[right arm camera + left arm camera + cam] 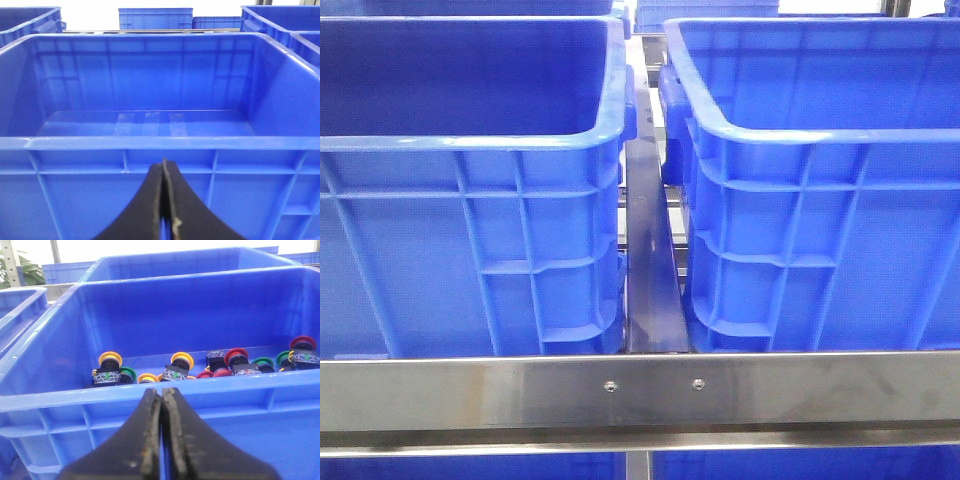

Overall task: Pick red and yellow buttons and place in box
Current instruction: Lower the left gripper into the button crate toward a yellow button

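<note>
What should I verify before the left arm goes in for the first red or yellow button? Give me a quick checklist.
1. Left gripper empty: ok, but shut; open it first.
2. Right gripper empty: ok, also shut.
3. Red buttons and yellow buttons present in the source crate: ok.
4. Green buttons mixed among them: not ok, choose carefully.
5. Receiving crate has room: ok, nothing seen inside.
6. Which front-view crate holds the buttons: cannot tell.

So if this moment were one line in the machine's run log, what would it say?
left gripper: shut, empty, outside button bin | right gripper: shut, empty, facing empty bin | red buttons, yellow buttons: unpicked
</note>
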Controlling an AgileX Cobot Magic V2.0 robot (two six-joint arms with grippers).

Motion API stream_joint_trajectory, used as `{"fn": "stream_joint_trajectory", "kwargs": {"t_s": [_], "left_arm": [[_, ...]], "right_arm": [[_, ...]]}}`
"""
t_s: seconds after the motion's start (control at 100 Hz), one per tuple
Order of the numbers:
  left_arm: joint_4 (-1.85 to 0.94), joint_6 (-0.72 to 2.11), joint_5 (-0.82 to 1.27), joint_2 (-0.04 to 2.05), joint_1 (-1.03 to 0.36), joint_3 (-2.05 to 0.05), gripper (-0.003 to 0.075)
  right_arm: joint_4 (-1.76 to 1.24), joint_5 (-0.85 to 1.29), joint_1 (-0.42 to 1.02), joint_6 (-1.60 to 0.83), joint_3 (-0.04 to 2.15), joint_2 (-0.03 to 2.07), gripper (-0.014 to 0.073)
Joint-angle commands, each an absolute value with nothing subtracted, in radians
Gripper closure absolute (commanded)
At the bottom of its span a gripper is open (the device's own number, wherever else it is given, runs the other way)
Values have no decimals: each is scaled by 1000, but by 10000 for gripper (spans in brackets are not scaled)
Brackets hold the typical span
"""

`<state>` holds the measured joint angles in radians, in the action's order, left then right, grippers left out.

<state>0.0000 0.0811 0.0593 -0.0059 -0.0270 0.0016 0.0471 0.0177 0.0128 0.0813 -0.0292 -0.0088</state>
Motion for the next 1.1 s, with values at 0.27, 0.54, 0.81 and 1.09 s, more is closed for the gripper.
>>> {"fn": "stream_joint_trajectory", "kwargs": {"t_s": [0.27, 0.54, 0.81, 1.09], "left_arm": [[0, 80, -23, -36, -32, 53, 740], [0, 80, -25, -36, -32, 53, 740], [0, 80, -35, -36, -32, 53, 740], [0, 80, -73, -36, -32, 42, 740]], "right_arm": [[58, -65, 15, 78, -12, -34, 651], [58, -65, 15, 78, -12, -34, 651], [58, -65, 15, 78, -12, -34, 651], [58, -65, 15, 78, -12, -34, 651]]}}
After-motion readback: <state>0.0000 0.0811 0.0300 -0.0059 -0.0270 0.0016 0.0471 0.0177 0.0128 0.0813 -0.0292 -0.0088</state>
